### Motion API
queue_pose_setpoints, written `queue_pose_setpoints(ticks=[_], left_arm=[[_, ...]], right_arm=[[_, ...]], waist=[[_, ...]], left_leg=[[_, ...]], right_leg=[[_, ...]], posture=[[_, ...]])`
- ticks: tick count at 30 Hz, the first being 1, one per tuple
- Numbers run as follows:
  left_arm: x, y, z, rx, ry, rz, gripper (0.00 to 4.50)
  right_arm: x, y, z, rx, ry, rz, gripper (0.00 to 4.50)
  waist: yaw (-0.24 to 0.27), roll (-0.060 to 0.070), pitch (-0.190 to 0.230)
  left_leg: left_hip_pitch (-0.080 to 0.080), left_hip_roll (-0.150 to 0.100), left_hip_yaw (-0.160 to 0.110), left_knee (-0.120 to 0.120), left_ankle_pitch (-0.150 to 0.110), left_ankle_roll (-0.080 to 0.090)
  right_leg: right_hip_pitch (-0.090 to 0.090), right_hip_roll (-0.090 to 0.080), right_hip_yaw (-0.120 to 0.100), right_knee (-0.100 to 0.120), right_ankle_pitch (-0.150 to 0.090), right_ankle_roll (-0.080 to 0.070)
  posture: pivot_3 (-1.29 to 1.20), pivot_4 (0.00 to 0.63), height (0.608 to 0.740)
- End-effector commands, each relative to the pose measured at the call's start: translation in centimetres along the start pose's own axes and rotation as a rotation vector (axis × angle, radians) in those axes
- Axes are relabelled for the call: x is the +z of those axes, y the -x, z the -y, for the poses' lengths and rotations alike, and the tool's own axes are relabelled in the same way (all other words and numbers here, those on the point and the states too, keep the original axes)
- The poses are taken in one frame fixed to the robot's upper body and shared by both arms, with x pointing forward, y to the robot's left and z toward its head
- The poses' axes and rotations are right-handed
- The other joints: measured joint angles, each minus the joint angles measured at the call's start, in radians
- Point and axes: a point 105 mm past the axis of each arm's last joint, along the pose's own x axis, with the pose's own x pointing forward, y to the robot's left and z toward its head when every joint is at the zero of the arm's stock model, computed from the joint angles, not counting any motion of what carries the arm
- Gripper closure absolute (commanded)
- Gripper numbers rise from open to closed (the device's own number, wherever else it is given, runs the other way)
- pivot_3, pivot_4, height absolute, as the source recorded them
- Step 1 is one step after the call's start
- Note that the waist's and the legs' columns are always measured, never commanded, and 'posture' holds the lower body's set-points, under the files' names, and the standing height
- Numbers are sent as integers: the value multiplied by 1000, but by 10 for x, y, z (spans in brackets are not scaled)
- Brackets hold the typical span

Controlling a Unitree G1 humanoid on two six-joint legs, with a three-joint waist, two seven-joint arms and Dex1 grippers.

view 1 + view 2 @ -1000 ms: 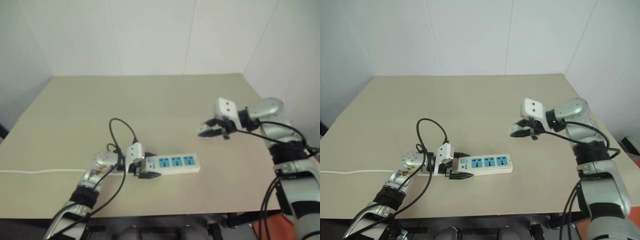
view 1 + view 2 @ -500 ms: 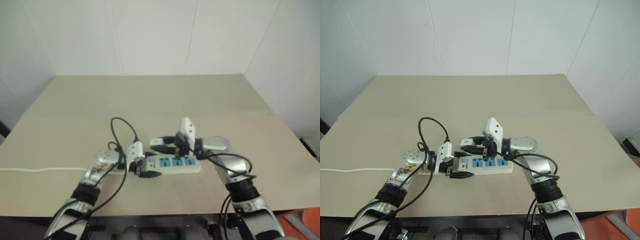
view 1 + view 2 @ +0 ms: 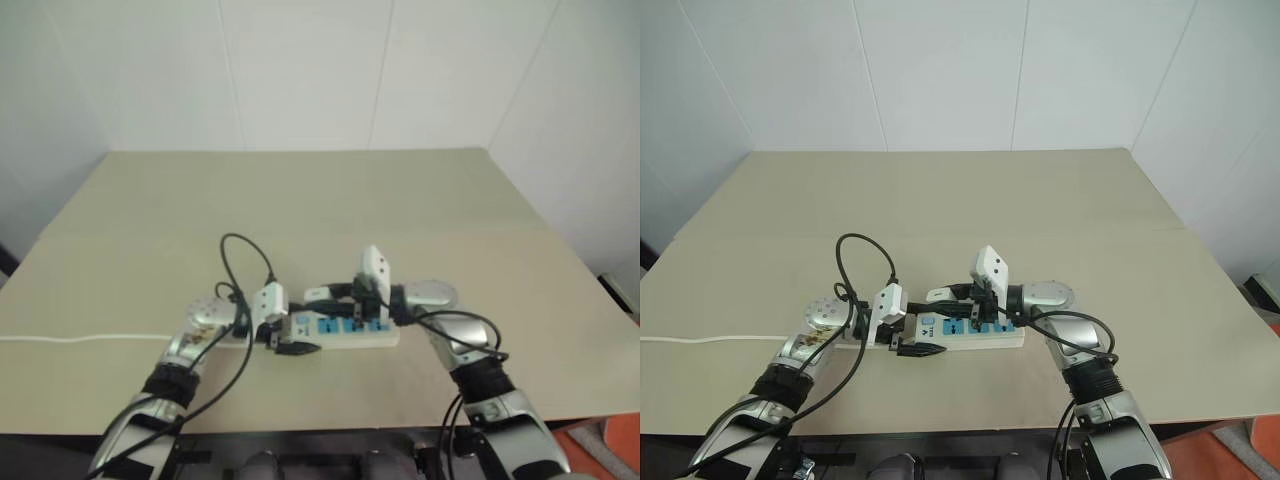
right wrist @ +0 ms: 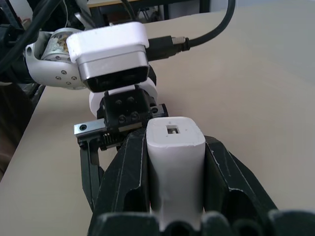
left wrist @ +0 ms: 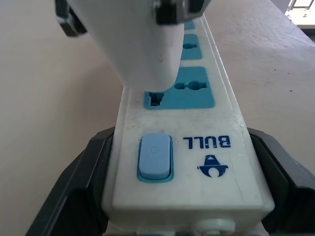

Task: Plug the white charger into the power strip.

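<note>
Left gripper [image 5: 170,206] shut tight on the switch end of the long white plastic power strip [image 3: 335,329], one black finger [image 5: 74,187] on each side of it. Blue switch and a small blue logo right in front of that gripper, then three blue socket faces in a row going away from it. Thin white cord [image 3: 80,339] running off behind the left arm, flat on the big tan table [image 3: 300,200].

Right gripper [image 4: 174,147] shut on the small white boxy charger [image 4: 174,152], squeezed between its two black fingers [image 4: 130,172]. Small square port on the charger's end face. Charger [image 5: 140,39] tilted, low end down on the socket face nearest the left gripper, covering part of it. Cannot tell how deep the pins sit. Both grippers close together, facing each other over the strip.
</note>
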Motion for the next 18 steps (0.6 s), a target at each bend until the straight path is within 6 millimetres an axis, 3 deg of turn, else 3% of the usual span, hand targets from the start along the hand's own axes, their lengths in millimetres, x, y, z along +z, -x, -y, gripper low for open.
queue_pose_setpoints(ticks=[1, 10, 18], left_arm=[[-6, 6, 1, -11, 6, -29, 1185], [-7, 9, 2, -16, 8, -29, 1185], [-8, 10, 3, -14, 11, -32, 1185]], right_arm=[[5, -5, 0, -1, 22, 36, 3347], [-3, -10, 3, -22, 0, 38, 3347], [-6, -1, 10, -37, -7, 25, 3347]], waist=[[-2, 0, 0], [-11, 0, 0], [-18, 0, 0]], left_leg=[[0, 0, 0, 0, 0, 0], [1, 0, 0, 0, 0, 0], [1, 0, 0, 0, 0, 0]], right_leg=[[0, 0, 0, 0, 0, 0], [0, 0, 0, 0, 0, 0], [0, 0, 0, 0, 0, 0]], posture=[[0, 150, 740], [0, 150, 740], [0, 150, 740]])
